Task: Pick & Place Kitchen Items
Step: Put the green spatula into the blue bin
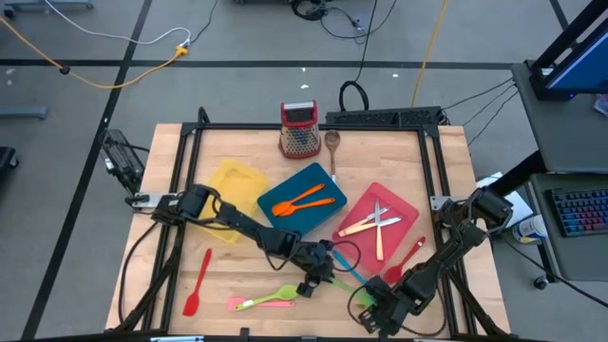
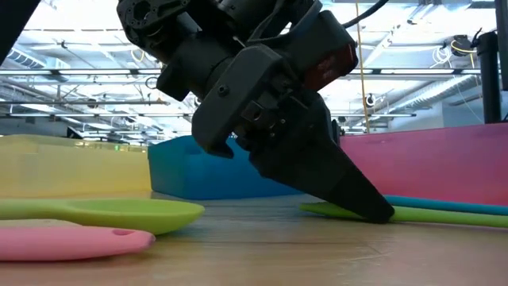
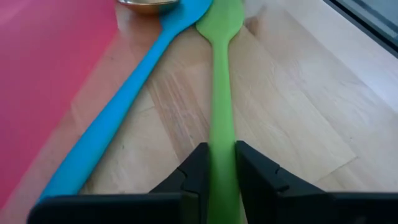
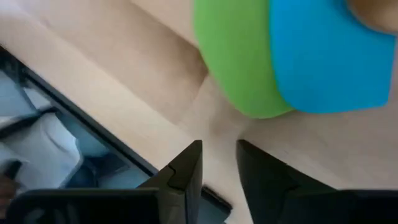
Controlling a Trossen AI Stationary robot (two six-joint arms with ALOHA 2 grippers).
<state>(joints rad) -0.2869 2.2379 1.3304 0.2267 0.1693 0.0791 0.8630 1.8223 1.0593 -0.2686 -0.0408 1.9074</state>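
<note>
A green spatula [image 3: 221, 93] lies flat on the wooden table beside a blue spatula [image 3: 124, 93], next to the red tray [image 3: 50, 74]. My left gripper [image 3: 221, 171] is down at the table's near middle [image 1: 323, 271], shut on the green spatula's handle. My right gripper [image 4: 217, 162] hovers over the near right edge [image 1: 377, 309], open by a narrow gap with nothing in it, just short of the two spatulas' blades [image 4: 242, 62]. A green spoon [image 2: 119, 213] and a pink spatula [image 2: 71, 238] lie to the left. My left gripper pinches the green spatula's slim handle [image 3: 221, 146] between its two fingers, one on each long edge. It comes slanting down from the table's left, pointing along the handle's run. The spatula lies flat on the table, the fingertip [image 2: 373, 210] resting at the wood.
A teal tray [image 1: 304, 214] holds orange utensils, the red tray [image 1: 394, 204] holds pale-handled cutlery, and a yellow tray [image 1: 233, 185] lies left of them. A red spatula [image 1: 197, 280] lies near left. A grater [image 1: 299, 128] and a wooden spoon [image 1: 332, 142] stand at the far edge.
</note>
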